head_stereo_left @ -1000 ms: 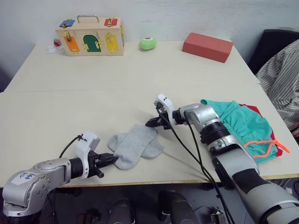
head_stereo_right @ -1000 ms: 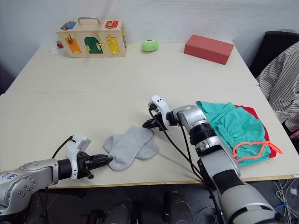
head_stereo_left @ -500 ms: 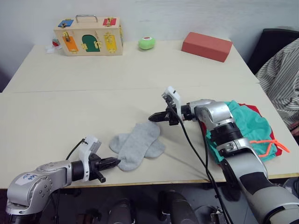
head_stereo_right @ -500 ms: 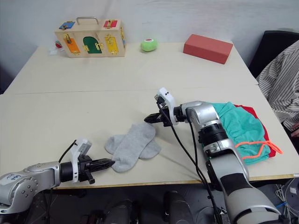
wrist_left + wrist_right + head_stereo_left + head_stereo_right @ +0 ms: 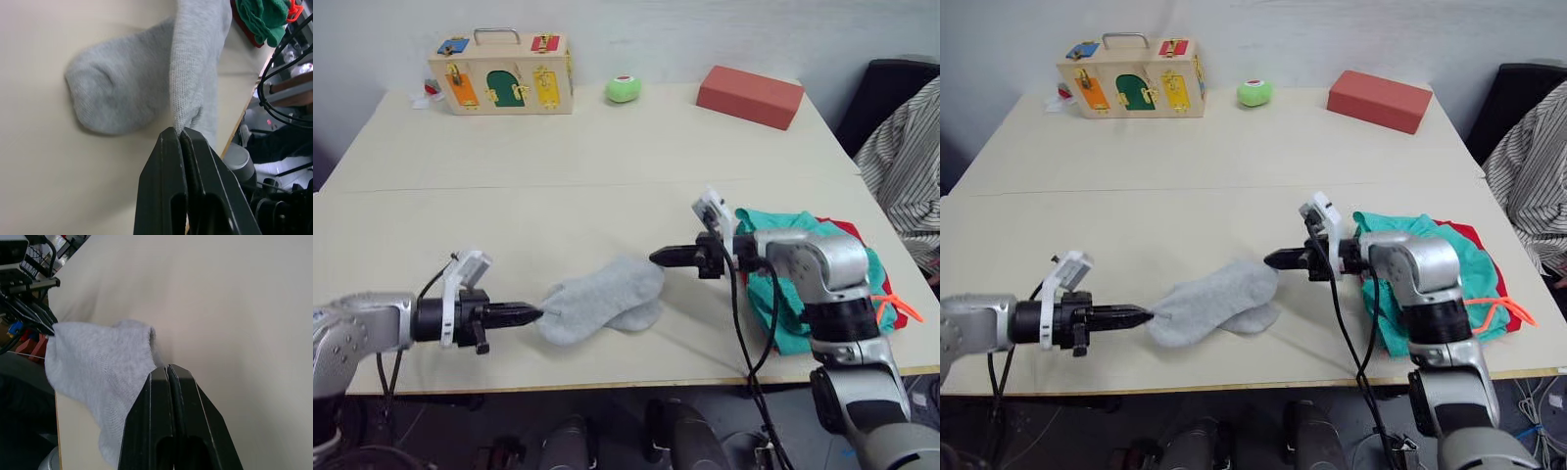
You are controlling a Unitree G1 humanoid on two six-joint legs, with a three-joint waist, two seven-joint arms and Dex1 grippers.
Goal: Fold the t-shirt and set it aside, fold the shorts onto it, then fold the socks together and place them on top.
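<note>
Hidden for the most part: the t-shirt (image 5: pixel 847 231), a red sliver peeking out at the right of the frame from under the shorts (image 5: pixel 803 257), themselves half covered by the right forearm. Orange-pink drawstring (image 5: pixel 899 305) trailing off the shorts toward the right table edge. Cut off at the right border: a striped sleeve (image 5: pixel 904 147) and a dark chair back behind it.

Lower centre of the frame: the socks (image 5: pixel 604 298), light grey, one laid over the other, near the front edge of the table (image 5: pixel 607 166). Upper sock stretched between the two pincers. Left gripper (image 5: pixel 530 314), lower left, clenched on the near end of that sock; fingers (image 5: pixel 172 161) pressed together in the left wrist view with grey cloth pinched at the tips. Right gripper (image 5: pixel 660 258), right of centre, fingers pressed together at the sock's far end; in the right wrist view the tips meet the cloth's edge, though whether fabric sits between them cannot be made out.

Upper left of the frame: a wooden latch box (image 5: pixel 500 74) with coloured doors and a metal handle; no readable writing. Beside it, upper centre, a small green ball (image 5: pixel 623 89); upper right, a red block (image 5: pixel 749 96). No legible labels or brands anywhere.
</note>
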